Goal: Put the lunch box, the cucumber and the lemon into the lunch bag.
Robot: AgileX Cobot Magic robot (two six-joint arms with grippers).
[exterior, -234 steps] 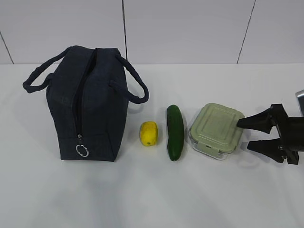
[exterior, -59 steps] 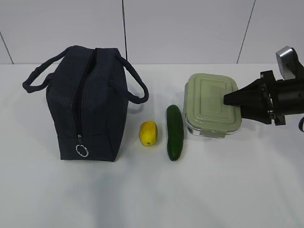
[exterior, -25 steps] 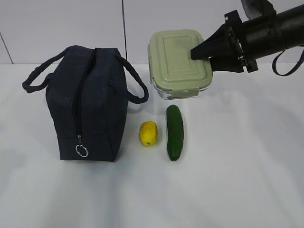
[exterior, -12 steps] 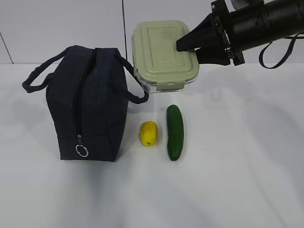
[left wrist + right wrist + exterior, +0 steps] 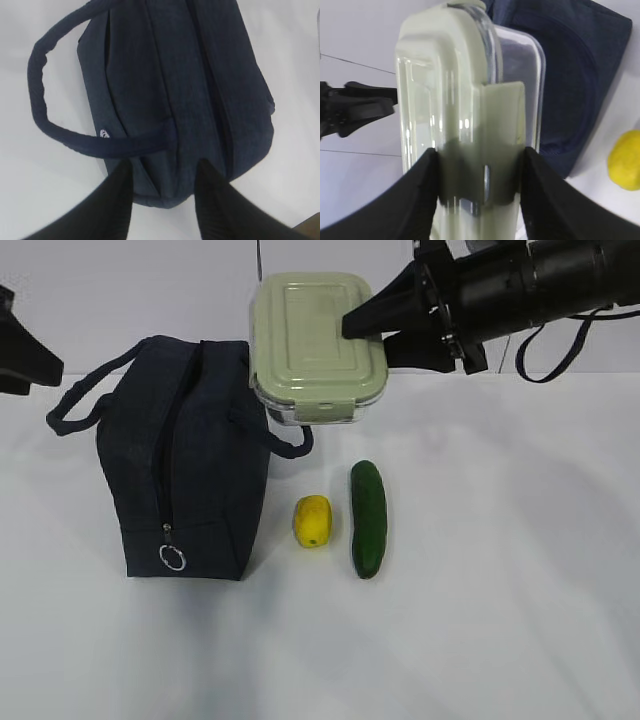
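Sage-green lid facing the exterior camera, the lunch box (image 5: 318,348) hangs on edge above the lunch bag (image 5: 185,470), clamped by the right gripper (image 5: 352,328). Lemon (image 5: 312,520) and cucumber (image 5: 367,517) lie on the table (image 5: 500,620), the cucumber's long axis running front to back. Left wrist view: the left gripper (image 5: 162,187) stands partly open, empty, above the unzipped bag. Spread the bag's mouth before lowering. Right wrist view: both jaws pinch the box across lid and glass.

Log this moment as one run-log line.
right gripper: holding lunch box in the air beside bag | left gripper: above bag, empty | zipper: open | lemon, cucumber: on table
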